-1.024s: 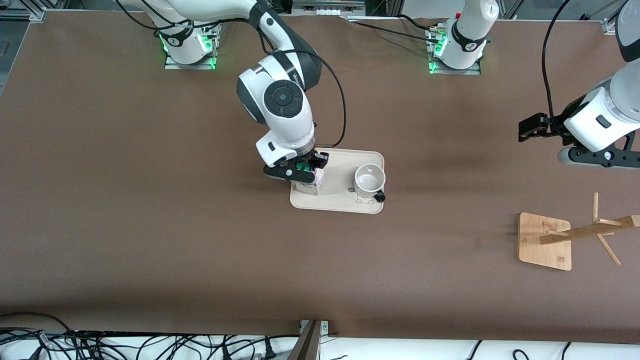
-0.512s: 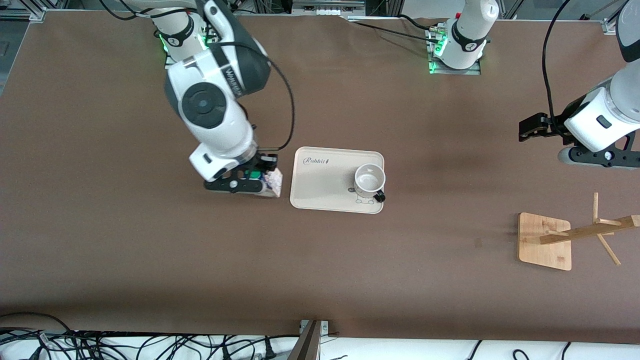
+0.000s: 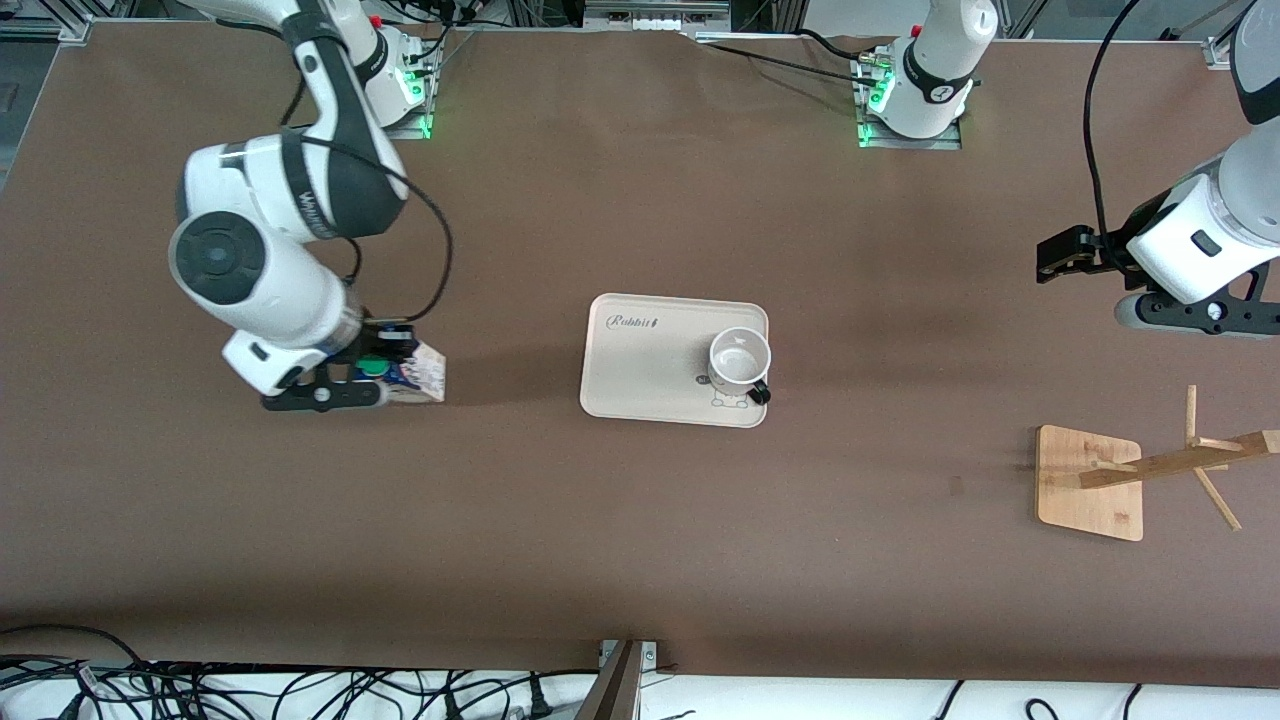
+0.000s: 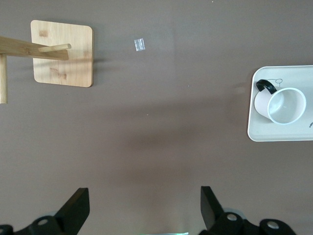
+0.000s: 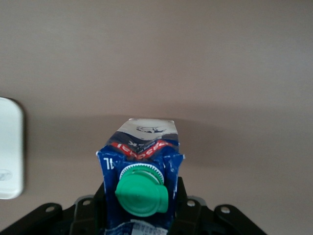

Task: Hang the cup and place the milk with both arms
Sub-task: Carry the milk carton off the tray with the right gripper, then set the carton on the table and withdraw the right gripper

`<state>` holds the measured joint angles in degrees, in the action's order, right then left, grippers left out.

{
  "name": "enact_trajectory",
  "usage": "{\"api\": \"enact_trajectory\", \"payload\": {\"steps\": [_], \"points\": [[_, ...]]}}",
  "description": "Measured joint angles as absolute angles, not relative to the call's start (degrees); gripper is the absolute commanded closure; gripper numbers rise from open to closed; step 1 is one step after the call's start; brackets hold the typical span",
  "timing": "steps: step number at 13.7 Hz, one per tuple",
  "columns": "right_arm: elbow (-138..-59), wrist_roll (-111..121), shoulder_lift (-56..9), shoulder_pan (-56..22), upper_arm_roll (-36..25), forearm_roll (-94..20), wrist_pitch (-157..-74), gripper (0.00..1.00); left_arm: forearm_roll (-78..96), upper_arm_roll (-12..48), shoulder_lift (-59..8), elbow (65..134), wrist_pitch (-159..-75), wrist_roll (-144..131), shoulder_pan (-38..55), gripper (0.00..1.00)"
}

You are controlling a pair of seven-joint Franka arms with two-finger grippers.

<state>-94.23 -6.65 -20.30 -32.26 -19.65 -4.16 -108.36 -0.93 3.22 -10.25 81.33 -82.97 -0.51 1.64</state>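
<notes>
1. A brown bench (image 3: 640, 520) carries everything.
2. A beige rectangular plastic tray (image 3: 640, 380) printed "Rabbit" lies mid-bench.
3. A bamboo rack with pegs on a square base (image 3: 1090, 483) stands toward the left arm's end.
4. Black cables (image 3: 250, 690) lie along the bench's nearest edge.

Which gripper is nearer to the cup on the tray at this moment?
Hard to call. The cup sits on the tray. The right gripper, shut on the milk, is toward the right arm's end. The open left gripper waits toward the left arm's end.
</notes>
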Motion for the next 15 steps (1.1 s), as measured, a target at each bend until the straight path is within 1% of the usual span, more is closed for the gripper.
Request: {"api": "enact_trajectory", "payload": {"steps": [1, 3, 5, 6, 7, 8, 13, 15], "points": [[-98.8, -4.6, -18.5, -32.2, -21.4, -4.2, -111.4, 0.46, -0.9, 3.2, -10.3, 81.3, -83.0, -0.5, 1.7, 0.00], [-107.0, -2.9, -15.9, -32.1, -22.9, -4.2, -117.8, 0.46, -0.9, 3.3, -10.3, 81.3, -83.0, -0.5, 1.7, 0.00], [-112.2, -2.1, -15.1, -32.2, -23.1, -4.2, -122.7, 0.45, -0.9, 3.3, -10.3, 81.3, -83.0, -0.6, 1.8, 0.00], [-113.4, -1.9, -15.1, -32.2, -23.1, -4.2, -124.0, 0.37, -0.9, 3.4, -10.3, 81.3, -83.0, -0.9, 1.8, 0.00], [-113.9, -1.8, -15.1, -32.2, -23.1, -4.2, -124.7, 0.15, -0.9, 3.4, -10.3, 81.2, -83.0, -1.4, 1.8, 0.00], [-114.0, -1.8, -15.1, -32.2, -23.2, -4.2, -125.2, 0.00, -0.9, 3.4, -10.3, 81.2, -83.0, -2.0, 1.8, 0.00], [-112.9, -1.8, -14.4, -32.3, -23.3, -4.2, -125.2, 0.00, 0.5, 3.7, -10.3, 81.2, -82.4, -3.3, 2.5, 0.00], [-110.5, -1.9, -13.5, -32.3, -23.3, -4.2, -121.7, 0.00, 1.5, 3.7, -10.3, 81.2, -81.1, -3.4, 2.6, 0.00]]}}
